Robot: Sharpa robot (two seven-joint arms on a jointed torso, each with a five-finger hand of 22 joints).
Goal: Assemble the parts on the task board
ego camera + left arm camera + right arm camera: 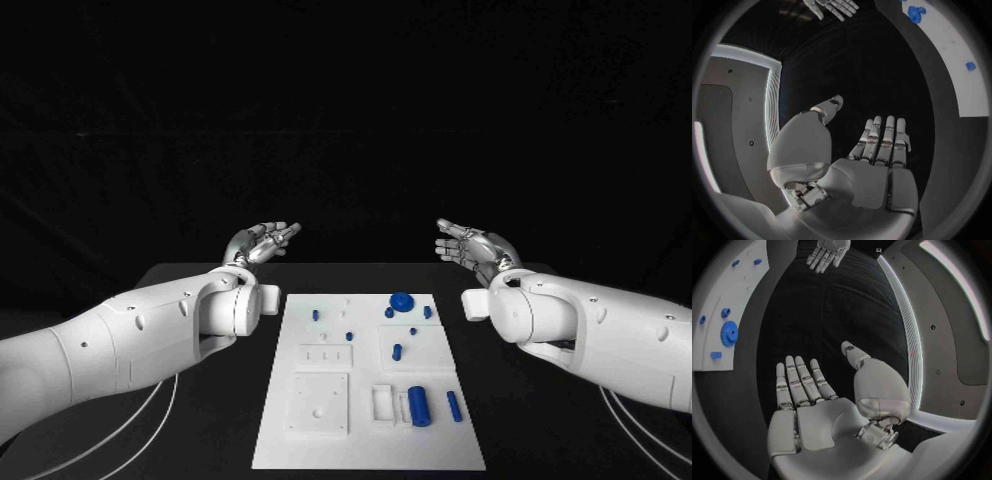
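Task board (368, 430) near edge closest, mid-counter (216, 420); blue parts (418, 405) lie on it, gear (401, 299) at far end. Left hand (263, 242), right hand (470, 243) beyond far corners, fingers spread, holding nothing. Risk: small close-set parts; broad reach may knock neighbours or shift board.

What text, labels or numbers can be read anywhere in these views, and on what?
None: no view shows a readable word, number or sign.
White board: raised outlines and blue parts, no print visible.
Left hand and right hand: no markings visible.
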